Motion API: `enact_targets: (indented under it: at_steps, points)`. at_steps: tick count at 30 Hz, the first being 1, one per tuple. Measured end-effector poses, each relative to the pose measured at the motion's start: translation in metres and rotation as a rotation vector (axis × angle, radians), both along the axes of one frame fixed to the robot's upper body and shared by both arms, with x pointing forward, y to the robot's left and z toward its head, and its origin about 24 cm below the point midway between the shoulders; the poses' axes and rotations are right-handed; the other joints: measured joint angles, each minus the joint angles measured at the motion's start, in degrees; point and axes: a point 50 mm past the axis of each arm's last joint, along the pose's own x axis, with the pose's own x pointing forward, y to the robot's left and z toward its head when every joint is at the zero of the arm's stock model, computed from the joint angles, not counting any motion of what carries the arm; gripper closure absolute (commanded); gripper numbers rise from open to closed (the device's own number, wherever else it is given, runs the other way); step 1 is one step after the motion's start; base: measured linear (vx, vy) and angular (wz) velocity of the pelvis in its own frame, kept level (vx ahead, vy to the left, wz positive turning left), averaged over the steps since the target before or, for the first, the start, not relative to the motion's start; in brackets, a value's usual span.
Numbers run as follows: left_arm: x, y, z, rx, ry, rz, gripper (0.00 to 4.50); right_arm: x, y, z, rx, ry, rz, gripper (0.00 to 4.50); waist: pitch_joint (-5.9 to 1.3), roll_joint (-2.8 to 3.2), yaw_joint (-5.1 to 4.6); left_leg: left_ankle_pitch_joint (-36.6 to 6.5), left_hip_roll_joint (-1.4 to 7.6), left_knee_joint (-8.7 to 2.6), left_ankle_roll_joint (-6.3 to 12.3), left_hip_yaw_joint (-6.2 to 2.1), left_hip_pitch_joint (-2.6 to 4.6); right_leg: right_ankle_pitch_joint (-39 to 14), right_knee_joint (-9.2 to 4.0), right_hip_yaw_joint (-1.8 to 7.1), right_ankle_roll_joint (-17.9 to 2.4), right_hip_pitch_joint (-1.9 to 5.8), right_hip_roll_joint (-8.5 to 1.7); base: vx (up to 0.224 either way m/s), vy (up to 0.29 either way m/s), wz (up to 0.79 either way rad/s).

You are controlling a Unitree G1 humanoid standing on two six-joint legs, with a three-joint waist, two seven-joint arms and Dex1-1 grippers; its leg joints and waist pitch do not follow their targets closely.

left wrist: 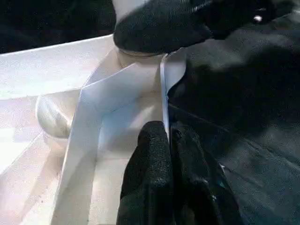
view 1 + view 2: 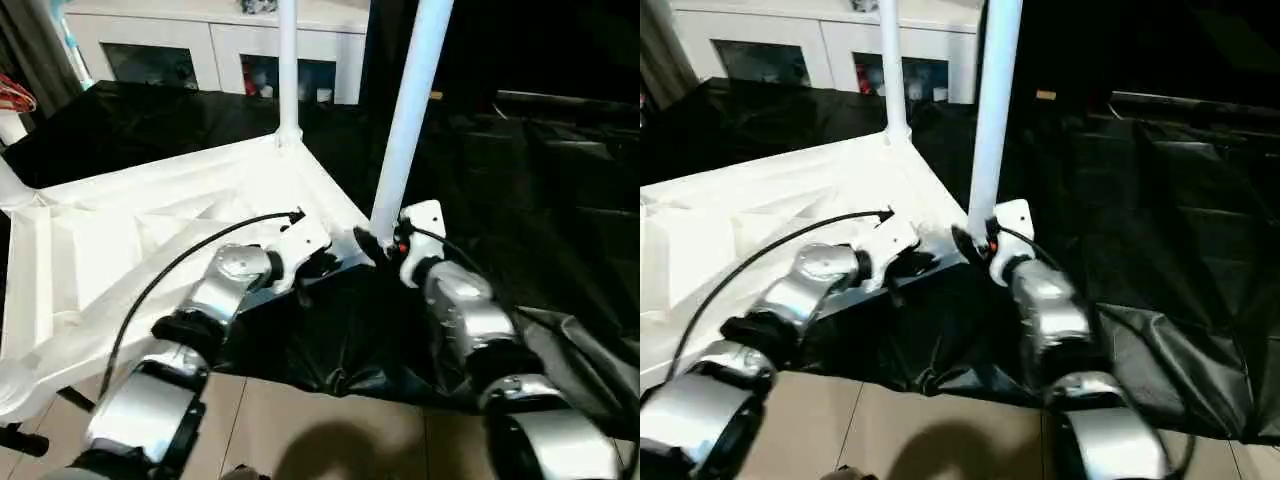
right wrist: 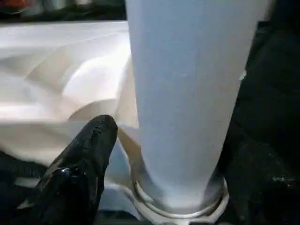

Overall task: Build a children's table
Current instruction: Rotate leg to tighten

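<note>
Both forearms are rounded silver shells with black joint bands between the segments. The left gripper point(image 2: 322, 262) and right gripper point(image 2: 372, 243) each carry two black fingers on a white plastic wrist housing. A thin black cable point(image 2: 170, 270) loops along the left arm; the right wrist shows a small red spot.

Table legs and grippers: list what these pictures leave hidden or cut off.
- Near leg: its upper end is cut off by the head view's top edge.
- Far leg: likewise cut off at the top edge.
- Right gripper: one finger shows beside the near leg; the other is hidden behind it.
- Table top: its left corners run past the frame edge.
</note>
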Motion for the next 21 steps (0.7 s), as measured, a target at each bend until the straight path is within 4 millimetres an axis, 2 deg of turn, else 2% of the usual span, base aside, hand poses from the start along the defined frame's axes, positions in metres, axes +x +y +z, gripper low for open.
enact_targets:
  at_steps: [5, 8, 16, 21]
  points:
    - [-0.005, 0.006, 0.002, 0.000, 0.022, -0.100, 4.50, -0.004, -0.009, 0.000, -0.041, 0.008, 0.127, 1.04, 0.03, -0.03, 0.78, 0.0, 0.02, 0.06, 0.00, 0.02, -0.10, 0.0, 0.03, -0.02, 0.0, -0.06, 0.00, 0.000, 0.000, 0.00]
    - [-0.009, 0.012, 0.002, -0.009, 0.049, -0.153, 4.50, -0.013, -0.018, -0.004, -0.077, 0.026, 0.242, 1.04, 0.06, -0.07, 1.24, 0.0, 0.02, 0.09, 0.01, 0.03, -0.14, 0.0, 0.02, -0.02, 0.0, -0.07, -0.01, 0.000, 0.000, 0.00]
    - [-0.019, 0.028, 0.004, -0.019, 0.132, -0.292, 4.50, -0.034, -0.027, 0.001, -0.116, 0.035, 0.553, 1.04, 0.13, -0.18, 1.67, 0.0, 0.03, 0.10, 0.03, 0.03, -0.23, 0.0, 0.01, -0.03, 0.0, -0.14, -0.02, 0.000, 0.000, 0.00]
    - [-0.022, 0.031, 0.005, -0.012, 0.165, -0.348, 4.50, -0.041, -0.029, 0.002, -0.099, 0.064, 0.644, 1.04, 0.14, -0.20, 2.17, 0.0, 0.03, 0.13, 0.03, 0.03, -0.24, 0.0, 0.02, -0.03, 0.0, -0.14, -0.02, 0.000, 0.000, 0.00]
